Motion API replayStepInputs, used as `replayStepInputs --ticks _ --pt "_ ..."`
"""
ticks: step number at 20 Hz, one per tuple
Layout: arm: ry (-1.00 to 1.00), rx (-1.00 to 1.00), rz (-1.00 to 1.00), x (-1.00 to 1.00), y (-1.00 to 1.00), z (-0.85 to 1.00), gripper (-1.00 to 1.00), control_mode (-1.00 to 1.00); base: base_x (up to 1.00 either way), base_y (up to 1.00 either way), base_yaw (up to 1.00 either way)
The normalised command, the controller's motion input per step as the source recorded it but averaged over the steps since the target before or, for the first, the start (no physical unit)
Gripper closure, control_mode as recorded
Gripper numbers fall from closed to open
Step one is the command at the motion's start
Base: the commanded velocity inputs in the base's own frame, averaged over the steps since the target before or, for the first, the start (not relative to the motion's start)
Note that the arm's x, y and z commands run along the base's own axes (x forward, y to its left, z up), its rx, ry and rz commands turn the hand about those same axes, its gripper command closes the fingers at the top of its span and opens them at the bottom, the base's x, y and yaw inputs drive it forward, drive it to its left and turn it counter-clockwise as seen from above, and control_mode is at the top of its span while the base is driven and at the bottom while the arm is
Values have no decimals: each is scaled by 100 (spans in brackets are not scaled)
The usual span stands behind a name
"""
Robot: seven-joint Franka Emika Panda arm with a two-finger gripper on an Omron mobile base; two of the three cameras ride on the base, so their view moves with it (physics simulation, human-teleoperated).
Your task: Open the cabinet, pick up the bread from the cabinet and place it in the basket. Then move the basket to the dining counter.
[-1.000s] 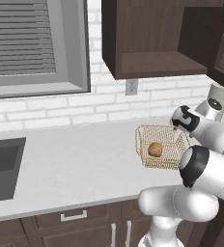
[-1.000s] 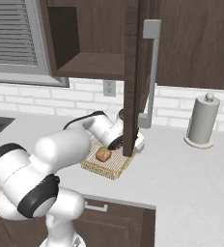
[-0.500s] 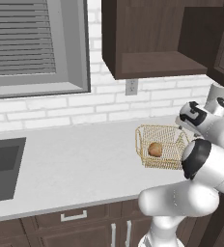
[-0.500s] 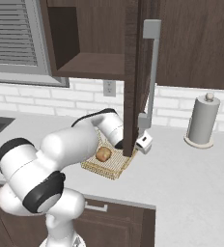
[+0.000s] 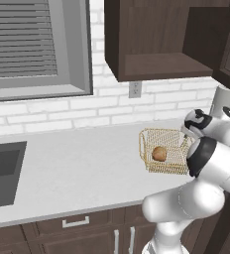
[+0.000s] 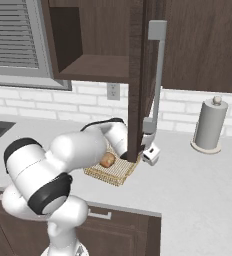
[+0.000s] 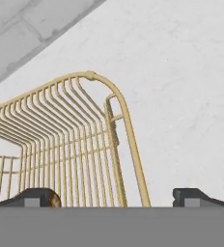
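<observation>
Now the gripper hangs wide open astride one wall of the basket, one finger inside beside the bread, which lies in the basket below the open cabinet.

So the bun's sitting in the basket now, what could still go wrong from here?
The open gripper straddles one wall of the basket; gripped by that thin rim alone, the basket might tilt when lifted and the bread could roll out. The open cabinet door hangs just above, so a raised arm might knock it.
</observation>
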Motion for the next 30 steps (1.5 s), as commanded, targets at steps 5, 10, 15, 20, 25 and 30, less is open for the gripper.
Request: replayStepInputs --ticks 5,10,15,20,25,30 --pt "0 3 0 0 -10 -46 -100 -100 0 0 0" --pt "0 1 0 0 -2 -27 -100 -100 0 0 0" --pt "0 1 1 5 0 -1 -100 -100 0 0 0" --pt "0 1 4 3 4 0 -100 -100 0 0 0" --pt "0 0 10 0 24 -6 -100 -100 0 0 0" --pt "0 0 11 0 32 -16 100 -100 0 0 0"
